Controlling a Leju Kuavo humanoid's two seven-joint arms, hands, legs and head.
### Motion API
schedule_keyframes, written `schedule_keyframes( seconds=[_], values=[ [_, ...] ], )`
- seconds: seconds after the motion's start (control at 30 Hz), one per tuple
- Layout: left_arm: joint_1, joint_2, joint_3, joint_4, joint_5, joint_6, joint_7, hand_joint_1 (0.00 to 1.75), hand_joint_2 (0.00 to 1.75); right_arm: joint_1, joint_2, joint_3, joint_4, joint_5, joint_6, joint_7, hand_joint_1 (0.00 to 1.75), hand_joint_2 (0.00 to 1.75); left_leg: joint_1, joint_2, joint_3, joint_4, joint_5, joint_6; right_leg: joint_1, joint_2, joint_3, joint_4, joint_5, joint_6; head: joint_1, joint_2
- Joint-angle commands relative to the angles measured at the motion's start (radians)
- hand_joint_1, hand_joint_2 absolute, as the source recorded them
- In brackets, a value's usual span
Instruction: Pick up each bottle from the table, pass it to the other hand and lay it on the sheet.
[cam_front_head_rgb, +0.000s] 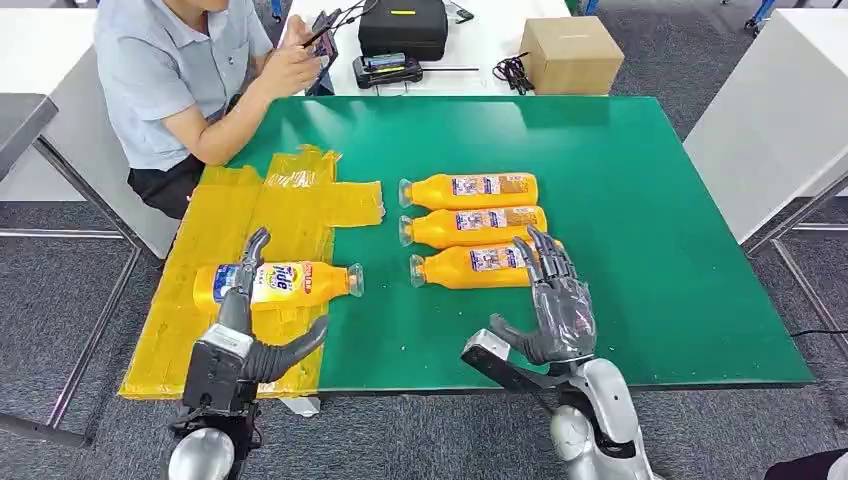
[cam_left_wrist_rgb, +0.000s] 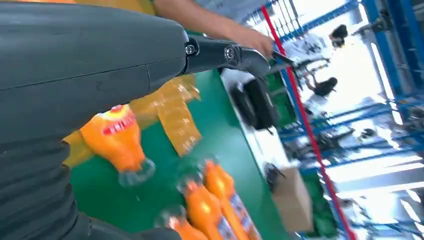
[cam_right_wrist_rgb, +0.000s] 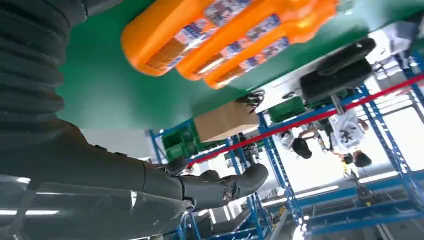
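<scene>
In the head view, one bottle (cam_front_head_rgb: 276, 284) is seen lying on the yellow sheet (cam_front_head_rgb: 215, 240) at 9 o'clock, with the left hand (cam_front_head_rgb: 245, 330) spread and released over it. Three bottles (cam_front_head_rgb: 470, 226) are lined up at centre, the nearest one overlapped by the open, empty right hand (cam_front_head_rgb: 555, 295). In the wrist views, the laid bottle (cam_left_wrist_rgb: 117, 137) and the row of three (cam_right_wrist_rgb: 225, 37) are shown on the green table (cam_right_wrist_rgb: 110, 90).

**Green surface, yellow sheet, four bottles**

Before me lies a green surface (cam_front_head_rgb: 640, 250). A crinkled yellow sheet (cam_front_head_rgb: 220, 230) covers its left part. One orange bottle (cam_front_head_rgb: 275, 284) lies on that sheet, cap toward the green. Three more orange bottles (cam_front_head_rgb: 470, 225) lie side by side, touching, on the bare green near the middle, caps pointing left.
</scene>
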Motion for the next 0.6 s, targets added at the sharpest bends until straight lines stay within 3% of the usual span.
schedule_keyframes(
  seconds=[0.03,0.6],
  values=[
    [0.03,0.002,-0.057,-0.033,0.079,-0.053,0.005,0.0,1.75,-0.046,-0.043,-0.029,0.108,0.036,-0.017,0.018,0.0,1.75,0.001,0.001,0.004,0.0,-0.002,-0.002,0.001,0.0,0.004,-0.001,-0.001,-0.002,0.0,0.0],
    [0.006,0.002,-0.09,0.032,0.079,-0.067,0.008,0.0,1.75,-0.065,-0.058,-0.007,0.201,0.11,-0.021,0.062,0.0,1.75,0.001,0.0,0.003,-0.001,-0.001,-0.001,0.001,0.0,0.003,-0.001,0.0,-0.001,0.0,0.0]
  ],
)
